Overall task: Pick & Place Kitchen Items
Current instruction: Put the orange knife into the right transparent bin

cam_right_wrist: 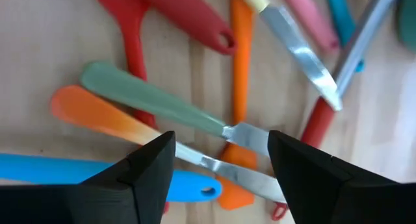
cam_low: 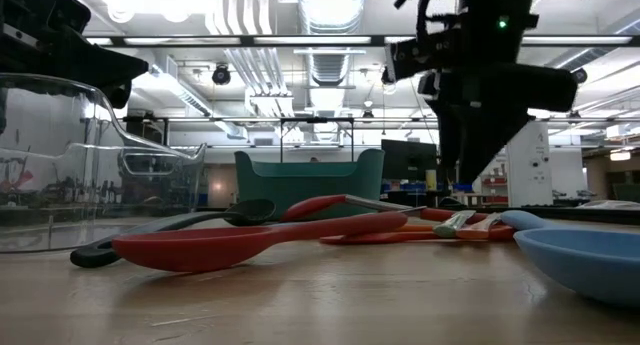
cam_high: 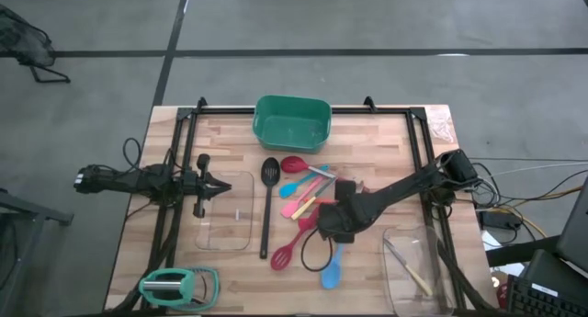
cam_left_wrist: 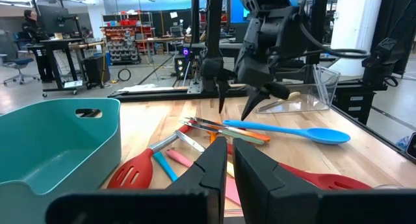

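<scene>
Wooden butcher-block table (cam_high: 230,271) fills the overhead view, set on a grey floor, with a workshop of shelves and monitors visible beyond it in the low view. From the jaws outward: the right gripper (cam_right_wrist: 221,162) hangs over the utensil pile near the table's middle, its two dark fingers (cam_right_wrist: 146,169) spread apart and holding nothing. Directly between them lie two small pieces of cutlery, one with a sage-green handle (cam_right_wrist: 143,94) and one with an orange handle (cam_right_wrist: 97,113), their metal blades crossing between the fingers. Around these sit an orange spatula (cam_right_wrist: 242,68), red spoons (cam_high: 294,164) and a light blue spoon (cam_high: 331,273), which lies on the near side of the pile. Just left of the pile a long black slotted spoon (cam_high: 267,202) lies lengthwise, near to far. A green tub (cam_high: 292,121) stands at the far edge, behind the utensils. A clear glass tray (cam_high: 418,266) sits at the near right with a utensil inside it, and another clear tray (cam_high: 225,225) lies left of the black spoon. The left gripper (cam_high: 220,187) waits at the left side of the table, above the far edge of that tray, its fingers nearly together and empty. A teal-handled tool (cam_high: 179,285) rests at the near left corner.
</scene>
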`<state>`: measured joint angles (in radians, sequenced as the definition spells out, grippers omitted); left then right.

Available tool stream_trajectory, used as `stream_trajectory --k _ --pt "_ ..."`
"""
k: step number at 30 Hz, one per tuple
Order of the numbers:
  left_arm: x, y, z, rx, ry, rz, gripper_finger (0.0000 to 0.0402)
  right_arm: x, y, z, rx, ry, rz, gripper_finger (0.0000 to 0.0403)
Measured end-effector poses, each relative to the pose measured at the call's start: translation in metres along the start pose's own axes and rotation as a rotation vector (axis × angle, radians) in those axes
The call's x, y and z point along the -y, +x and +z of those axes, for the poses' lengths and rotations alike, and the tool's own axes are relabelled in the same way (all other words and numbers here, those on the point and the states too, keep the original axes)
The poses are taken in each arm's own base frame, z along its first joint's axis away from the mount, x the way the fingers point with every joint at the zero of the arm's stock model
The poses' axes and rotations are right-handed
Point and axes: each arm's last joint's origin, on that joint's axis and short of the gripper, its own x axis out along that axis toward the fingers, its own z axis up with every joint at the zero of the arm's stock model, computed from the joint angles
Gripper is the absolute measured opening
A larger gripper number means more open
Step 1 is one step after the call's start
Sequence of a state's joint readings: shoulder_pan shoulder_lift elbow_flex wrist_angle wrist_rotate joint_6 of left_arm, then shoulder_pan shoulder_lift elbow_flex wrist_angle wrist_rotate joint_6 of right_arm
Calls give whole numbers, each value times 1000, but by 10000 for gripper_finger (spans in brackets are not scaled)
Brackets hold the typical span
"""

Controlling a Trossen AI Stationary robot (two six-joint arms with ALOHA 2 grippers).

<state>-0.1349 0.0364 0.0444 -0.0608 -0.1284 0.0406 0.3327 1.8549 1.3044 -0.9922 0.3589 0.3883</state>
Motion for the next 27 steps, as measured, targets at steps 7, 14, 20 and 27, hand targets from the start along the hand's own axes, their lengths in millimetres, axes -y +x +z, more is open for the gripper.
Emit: stream_trajectory --k 7,14,20,27 --pt "0 0 0 0 0 0 32 -4 8 -4 -9 -1 48 224" --pt "0 0 0 0 0 0 32 -7 20 -12 -43 -9 109 239" --pt "0 0 0 0 0 0 32 -9 25 -13 -27 -3 119 242" --pt "0 0 0 0 0 0 32 -12 33 -18 -20 -18 155 224"
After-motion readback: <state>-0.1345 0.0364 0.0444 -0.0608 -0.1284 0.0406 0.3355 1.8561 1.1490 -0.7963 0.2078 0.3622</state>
